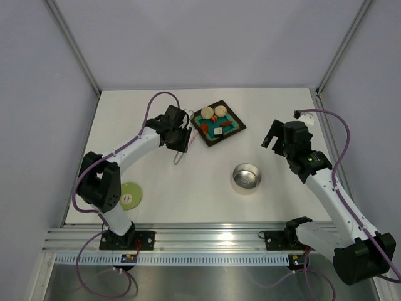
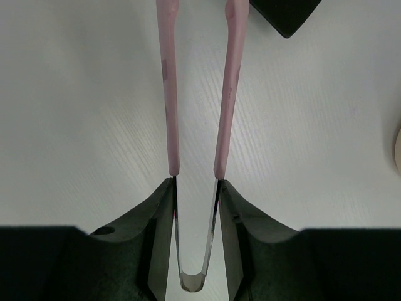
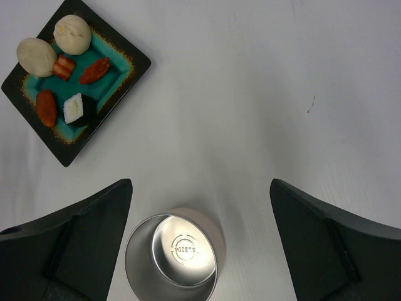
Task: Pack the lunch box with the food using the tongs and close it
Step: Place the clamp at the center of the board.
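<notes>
My left gripper (image 1: 182, 139) (image 2: 195, 183) is shut on the tongs (image 1: 178, 155) (image 2: 170, 94), its fingers pressing the metal arms near the bend. The pink tips stand apart, pointing toward the tray corner (image 2: 285, 15). The food (image 1: 215, 120) lies on the teal tray (image 1: 233, 130): two beige balls (image 3: 36, 56), red-orange bits (image 3: 94, 71) and a white block (image 3: 74, 108). The steel lunch box (image 1: 245, 177) (image 3: 174, 257) stands empty and uncovered. Its green lid (image 1: 130, 195) lies flat by the left arm's base. My right gripper (image 1: 274, 135) (image 3: 200, 183) hangs wide open over bare table to the back right of the lunch box, holding nothing.
The dark-rimmed tray (image 3: 135, 63) sits at the back middle of the white table (image 1: 188, 194). Grey walls enclose the table on three sides, and a metal rail (image 1: 207, 235) runs along the near edge.
</notes>
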Controlling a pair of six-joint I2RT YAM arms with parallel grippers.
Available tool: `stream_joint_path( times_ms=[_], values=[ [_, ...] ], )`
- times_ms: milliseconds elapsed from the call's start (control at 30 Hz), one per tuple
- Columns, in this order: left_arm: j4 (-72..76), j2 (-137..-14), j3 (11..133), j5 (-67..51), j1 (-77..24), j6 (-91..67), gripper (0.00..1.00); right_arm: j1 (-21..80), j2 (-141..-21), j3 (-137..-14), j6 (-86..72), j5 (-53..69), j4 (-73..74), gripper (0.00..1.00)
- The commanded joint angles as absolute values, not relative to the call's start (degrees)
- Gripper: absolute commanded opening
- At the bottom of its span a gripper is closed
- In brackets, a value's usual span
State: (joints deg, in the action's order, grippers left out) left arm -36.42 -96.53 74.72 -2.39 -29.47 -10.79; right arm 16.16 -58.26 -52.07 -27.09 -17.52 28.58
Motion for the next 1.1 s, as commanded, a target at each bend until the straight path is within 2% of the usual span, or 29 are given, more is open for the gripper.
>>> stream_joint_path(
  times_ms=[0, 600, 833, 1067],
  values=[
    [-35.1, -96.2, 73.9, -1.5, -29.8, -10.4, 0.36, 16.0, -58.4, -52.8, -27.9, -18.9, 28.0, 0.99],
    [-31.7, -93.8, 68.7, -1.8, -29.9, -12.0, 0.49, 16.0, -58.4, -52.6, -28.5, -18.3, 27.9, 0.99],
    [-30.0, -93.3, 67.2, -0.7, -30.0, -12.6, 0.50, 16.0, -58.3, -52.5, -28.5, -18.5, 28.1, 0.99],
    [-20.8, -94.0, 60.1, 4.9, -30.8, -15.0, 0.49, 16.1, -58.7, -52.1, -28.7, -17.9, 27.7, 1.00]
  ],
)
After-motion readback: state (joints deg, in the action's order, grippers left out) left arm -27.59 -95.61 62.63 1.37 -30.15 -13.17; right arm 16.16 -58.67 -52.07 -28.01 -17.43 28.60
